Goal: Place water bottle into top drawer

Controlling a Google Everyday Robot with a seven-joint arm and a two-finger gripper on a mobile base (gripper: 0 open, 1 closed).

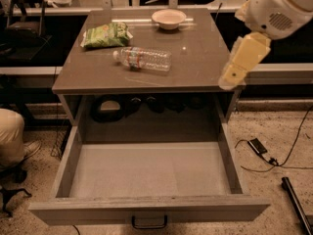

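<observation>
The gripper (238, 65), a pale yellow piece hanging from the white arm in the upper right of the frame, hovers over the right edge of the table (195, 67); I cannot tell whether it is wide or narrow, and it holds nothing. Well to its left, the water bottle (144, 59) lies on its side mid-tabletop, cap pointing left. Behind it sit a green snack bag (106, 35) and a bowl (168, 18). Below, the top drawer (146, 205) stands pulled open across the lower frame.

The tabletop (195, 67) carries the lying water bottle (144, 59), a snack bag (106, 35) and a bowl (168, 18); my gripper (231, 79) hangs at its right edge.
</observation>
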